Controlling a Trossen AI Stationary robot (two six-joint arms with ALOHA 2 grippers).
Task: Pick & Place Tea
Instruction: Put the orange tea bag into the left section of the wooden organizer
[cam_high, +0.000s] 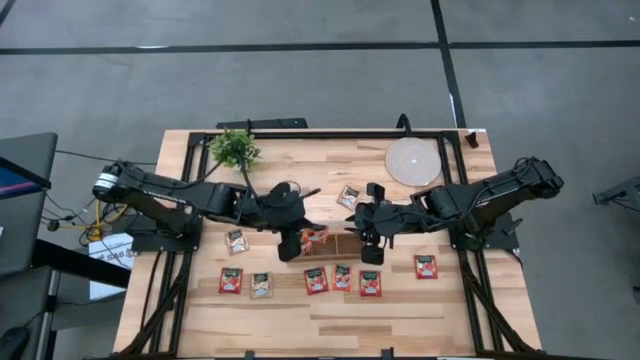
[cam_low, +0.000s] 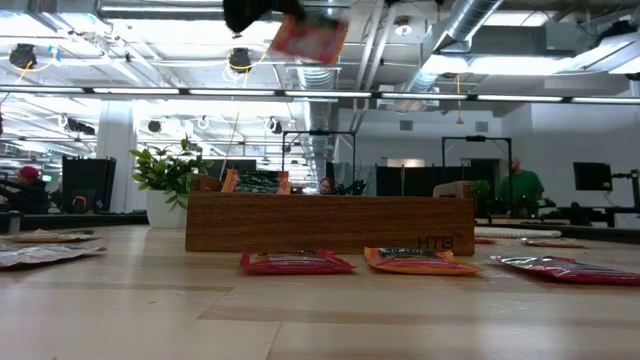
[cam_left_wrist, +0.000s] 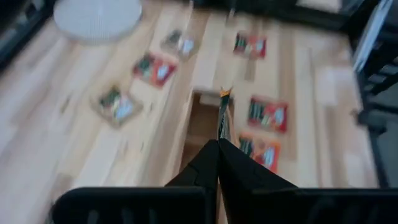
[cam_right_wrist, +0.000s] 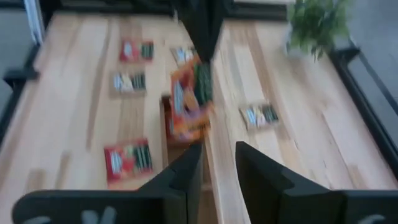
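**Ana:** Sachets first. Where is the tea?

**Ben:** Most packets lie flat on the wooden surface (cam_high: 400, 310). In the high view a row sits in front of the long wooden tray (cam_high: 335, 243): a red sachet (cam_high: 231, 280) at the left end, a pale sachet (cam_high: 262, 285) beside it, then three more red ones, and another red one (cam_high: 426, 266) apart on the right. A pale packet (cam_high: 237, 241) lies left of the tray and one more (cam_high: 348, 196) behind it.

**Ana:** And the one in the air?

**Ben:** The held sachet (cam_high: 315, 237) hangs over the tray's left part. The left tool (cam_high: 292, 246) is clamped on its upper edge. From the left wrist the packet (cam_left_wrist: 224, 115) shows edge-on, sticking out from the closed fingers (cam_left_wrist: 214, 165). At surface height it (cam_low: 308, 38) hangs well clear of the tray (cam_low: 330, 222), tilted.

**Ana:** The right tool?

**Ben:** The right tool (cam_high: 371, 247) hovers over the tray's right part, near the left one. Its own camera shows the fingers (cam_right_wrist: 186, 177) parted with a gap between them and nothing inside; the red packet (cam_right_wrist: 189, 102) hangs beyond them, in the other arm's grip.

**Ana:** Anything else on the surface?

**Ben:** A small green plant (cam_high: 234, 148) at the far left corner and a round pale mat (cam_high: 412, 160) at the far right.
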